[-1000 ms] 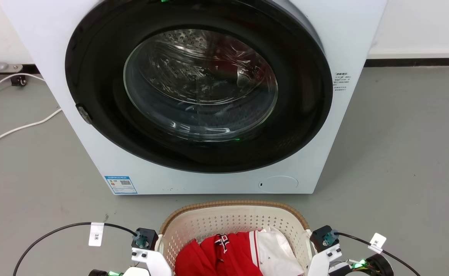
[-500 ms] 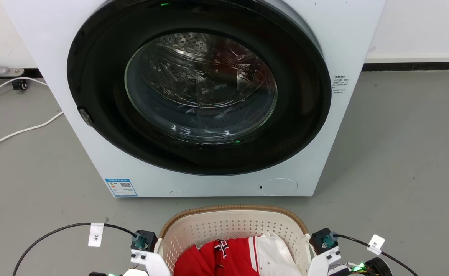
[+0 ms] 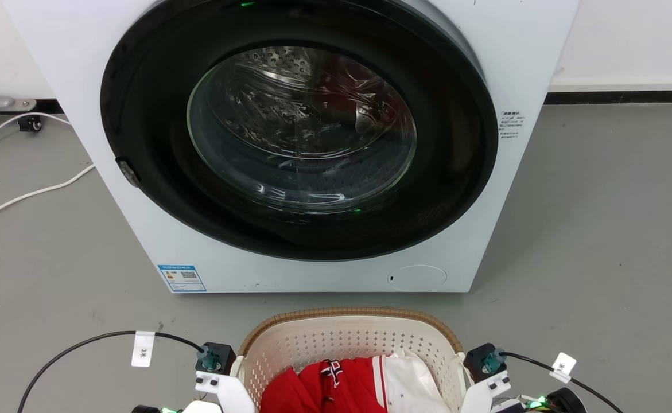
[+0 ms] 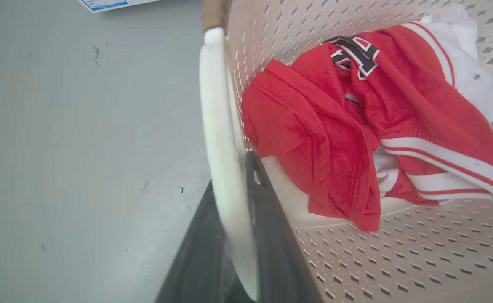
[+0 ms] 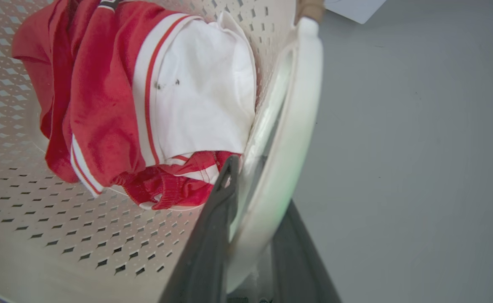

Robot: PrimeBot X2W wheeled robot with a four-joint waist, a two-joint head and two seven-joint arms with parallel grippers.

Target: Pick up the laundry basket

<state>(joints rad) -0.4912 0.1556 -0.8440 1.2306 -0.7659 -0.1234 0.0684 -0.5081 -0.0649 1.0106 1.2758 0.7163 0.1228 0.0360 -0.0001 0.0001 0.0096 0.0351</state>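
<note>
- The laundry basket (image 3: 347, 315) is at the bottom middle of our head view, just in front of the washing machine (image 3: 519, 69), between our two arms.
- Our left gripper (image 4: 231, 176) pinches the basket's left handle (image 4: 219, 105), with one dark finger outside it and one inside.
- Our right gripper (image 5: 261, 185) clamps the right handle (image 5: 297, 105) in the same way.
- A red garment (image 4: 334, 160) and a white garment (image 5: 204, 92) lie crumpled inside the basket.
- We cannot tell whether the basket rests on the grey floor (image 3: 599, 229) or hangs just above it.
</note>
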